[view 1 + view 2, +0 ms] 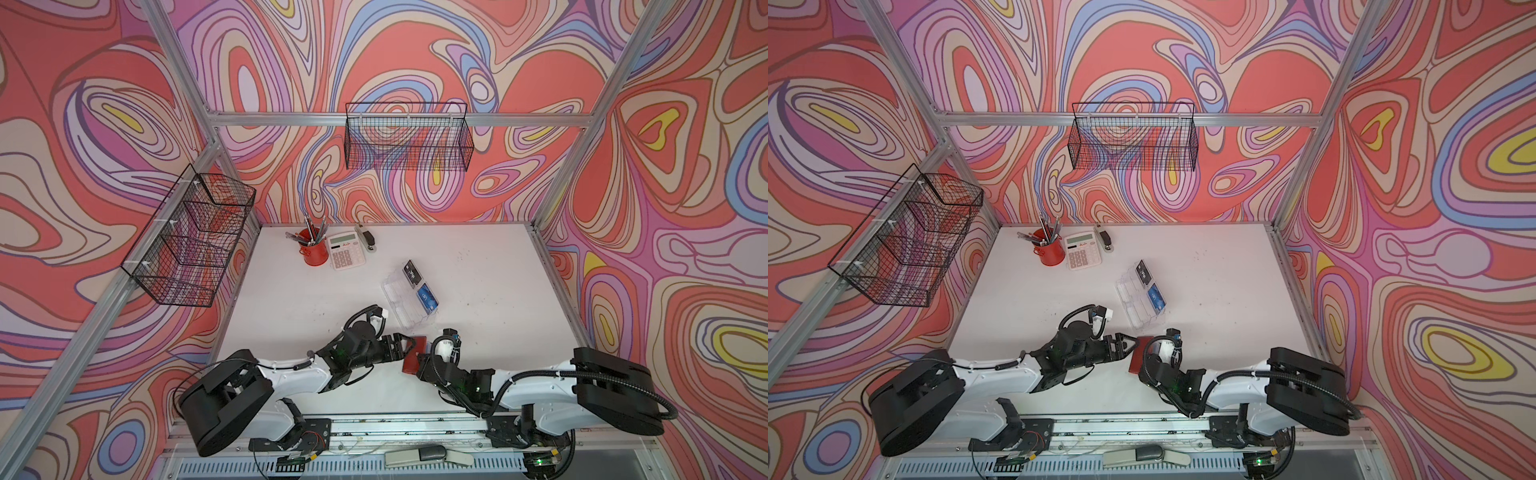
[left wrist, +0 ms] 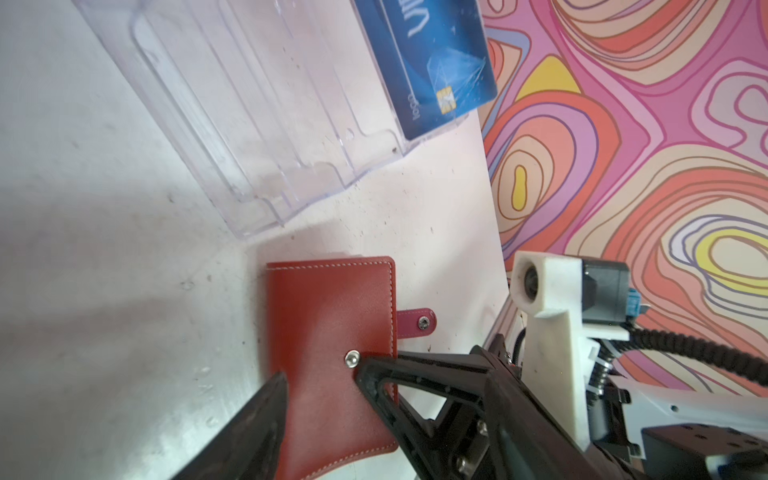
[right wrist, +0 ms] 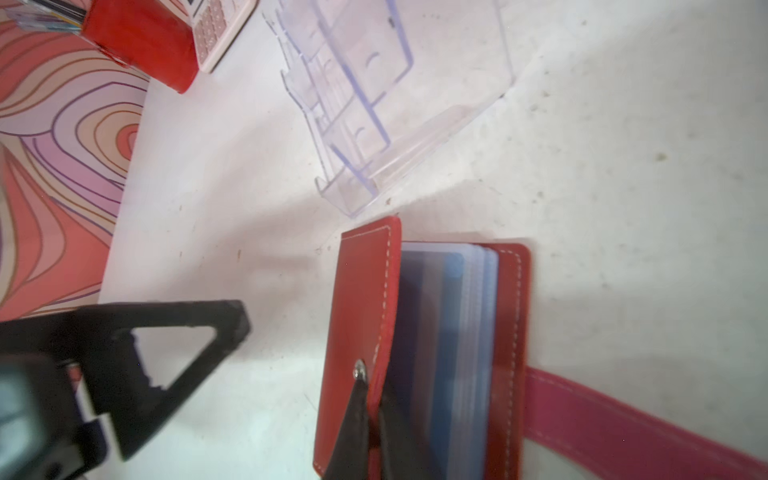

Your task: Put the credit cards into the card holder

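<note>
The red card holder (image 1: 417,353) (image 2: 328,316) lies near the table's front, between my two grippers. My right gripper (image 3: 368,399) (image 1: 419,360) is shut on its front cover beside the snap stud, and the cover stands slightly lifted. Bluish clear sleeves (image 3: 453,345) show under the cover. Its pink strap (image 3: 623,419) lies flat on the table. My left gripper (image 2: 384,374) (image 1: 409,345) is open at the holder's other side and holds nothing. A black credit card (image 1: 411,274) and a blue credit card (image 1: 427,298) (image 2: 436,70) stand in a clear acrylic stand (image 1: 405,309).
At the back of the white table stand a red pen cup (image 1: 312,251), a beige calculator (image 1: 344,249) and a stapler (image 1: 366,240). Wire baskets hang on the back wall (image 1: 409,137) and the left wall (image 1: 191,245). The acrylic stand is just beyond the holder.
</note>
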